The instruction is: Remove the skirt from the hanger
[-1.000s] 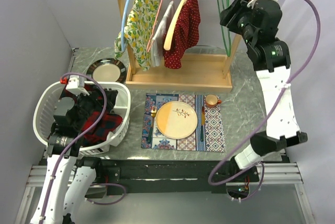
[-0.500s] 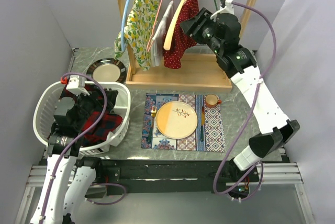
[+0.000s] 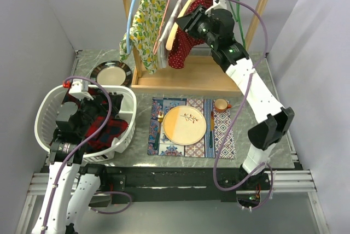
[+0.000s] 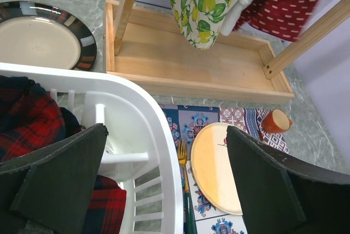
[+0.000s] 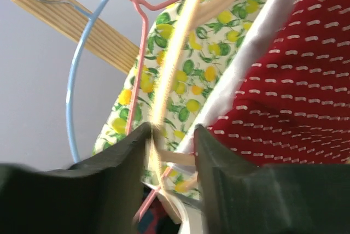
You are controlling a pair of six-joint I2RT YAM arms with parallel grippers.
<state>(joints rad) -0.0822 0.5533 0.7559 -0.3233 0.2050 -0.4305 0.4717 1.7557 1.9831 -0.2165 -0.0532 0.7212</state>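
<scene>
The red skirt (image 3: 188,40) with white dashes hangs on a wooden hanger (image 3: 176,23) on the rack's rail. My right gripper (image 3: 186,22) is up at that hanger. In the right wrist view the gripper (image 5: 172,133) is open, the blurred wooden hanger arm (image 5: 175,53) runs between the jaws, and the red skirt (image 5: 295,81) is at the right. My left gripper (image 3: 90,116) is open and empty over the white laundry basket (image 3: 44,111). In the left wrist view the gripper (image 4: 165,131) straddles the basket rim (image 4: 158,108).
A lemon-print garment (image 3: 145,18) on a blue hanger and a white garment (image 3: 170,29) on a pink hanger hang left of the skirt. A green hanger (image 3: 234,1) hangs right. A plaid cloth (image 3: 106,127) lies in the basket. A plate (image 3: 185,124), mug (image 3: 221,104) and dark-rimmed plate (image 3: 111,74) are on the table.
My right arm has swung left from the rack's right post to the wooden hanger. The hanger and skirt have shifted a little left. The left arm has not moved.
</scene>
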